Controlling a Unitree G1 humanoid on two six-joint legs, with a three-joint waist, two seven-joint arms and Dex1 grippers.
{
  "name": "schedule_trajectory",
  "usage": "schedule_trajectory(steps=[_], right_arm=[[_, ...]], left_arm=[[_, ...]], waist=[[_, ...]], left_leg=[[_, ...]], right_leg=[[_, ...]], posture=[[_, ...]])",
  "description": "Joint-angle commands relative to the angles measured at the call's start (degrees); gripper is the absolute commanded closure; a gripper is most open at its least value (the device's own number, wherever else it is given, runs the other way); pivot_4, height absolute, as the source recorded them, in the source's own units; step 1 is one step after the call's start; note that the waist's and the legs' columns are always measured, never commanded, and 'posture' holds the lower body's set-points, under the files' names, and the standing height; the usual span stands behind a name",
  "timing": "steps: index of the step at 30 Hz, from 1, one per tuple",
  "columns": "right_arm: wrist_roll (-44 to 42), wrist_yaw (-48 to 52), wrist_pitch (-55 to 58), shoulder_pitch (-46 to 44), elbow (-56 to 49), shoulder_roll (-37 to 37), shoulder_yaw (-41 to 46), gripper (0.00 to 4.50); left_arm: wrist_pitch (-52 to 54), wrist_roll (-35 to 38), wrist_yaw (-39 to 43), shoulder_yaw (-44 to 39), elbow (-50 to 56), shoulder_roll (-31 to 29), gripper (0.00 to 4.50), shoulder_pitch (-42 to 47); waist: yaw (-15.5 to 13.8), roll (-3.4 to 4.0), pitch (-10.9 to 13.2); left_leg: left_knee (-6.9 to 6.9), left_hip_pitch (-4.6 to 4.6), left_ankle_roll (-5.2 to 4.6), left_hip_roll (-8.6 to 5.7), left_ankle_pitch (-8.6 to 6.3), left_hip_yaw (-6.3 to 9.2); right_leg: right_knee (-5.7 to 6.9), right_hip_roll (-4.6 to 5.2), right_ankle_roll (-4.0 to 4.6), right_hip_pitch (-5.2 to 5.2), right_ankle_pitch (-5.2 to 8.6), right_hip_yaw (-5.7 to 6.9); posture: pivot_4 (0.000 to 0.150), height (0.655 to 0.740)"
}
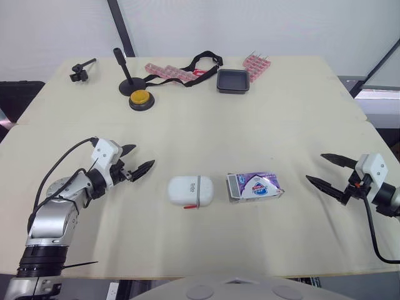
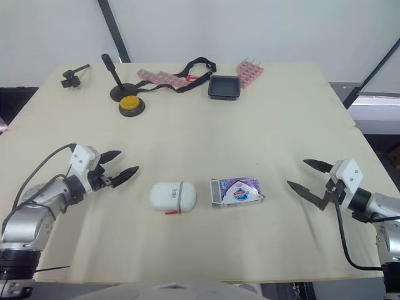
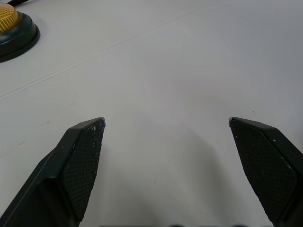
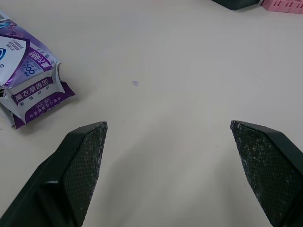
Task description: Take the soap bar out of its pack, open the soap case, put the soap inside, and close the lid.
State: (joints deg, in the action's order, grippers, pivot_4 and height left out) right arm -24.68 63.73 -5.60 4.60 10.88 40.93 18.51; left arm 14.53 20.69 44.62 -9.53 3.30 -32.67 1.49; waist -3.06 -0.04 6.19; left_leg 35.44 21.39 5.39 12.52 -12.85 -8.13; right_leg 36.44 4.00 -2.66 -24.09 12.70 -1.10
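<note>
Since the soap pack (image 1: 254, 186) lies mid-table with its long side running left to right, just right of the white soap case (image 1: 190, 190), the right gripper (image 1: 315, 167), fingers spread and empty, sits nearer it than the likewise spread left gripper (image 1: 141, 157).

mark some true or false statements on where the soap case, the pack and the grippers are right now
1. The soap case has its lid shut. True.
2. The soap pack lies on the robot's left of the soap case. False: it lies on the case's right, close beside it.
3. The left gripper and the right gripper are both open and hold nothing. True.
4. The soap case sits inside the black tray. False: the case lies on the table near the robot, and the tray stands at the far side.
</note>
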Motion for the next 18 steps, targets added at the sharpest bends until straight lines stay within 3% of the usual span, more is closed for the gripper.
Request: schedule_trajectory(steps=[1, 18], right_arm=[[-0.51, 0.99, -1.47, -0.82, 1.17, 1.27, 1.71, 0.0], [-0.57, 0.1, -0.88, -1.16, 1.97, 1.74, 2.5, 0.0]], left_arm=[[-0.58, -0.09, 0.42, -0.13, 0.99, -0.87, 0.03, 0.74], [-0.29, 0.63, 0.41, -0.52, -0.05, 0.3, 0.03, 2.09]], waist=[[0.0, 0.0, 0.0], [-0.07, 0.0, 0.0]], left_leg=[[0.0, 0.0, 0.0, 0.0, 0.0, 0.0], [0.04, 0.01, -0.07, 0.0, 0.0, -0.01]], right_leg=[[0.0, 0.0, 0.0, 0.0, 0.0, 0.0], [0.02, 0.01, 0.0, -0.01, 0.0, 0.0]], posture=[[0.15, 0.7291], [0.15, 0.7291]])
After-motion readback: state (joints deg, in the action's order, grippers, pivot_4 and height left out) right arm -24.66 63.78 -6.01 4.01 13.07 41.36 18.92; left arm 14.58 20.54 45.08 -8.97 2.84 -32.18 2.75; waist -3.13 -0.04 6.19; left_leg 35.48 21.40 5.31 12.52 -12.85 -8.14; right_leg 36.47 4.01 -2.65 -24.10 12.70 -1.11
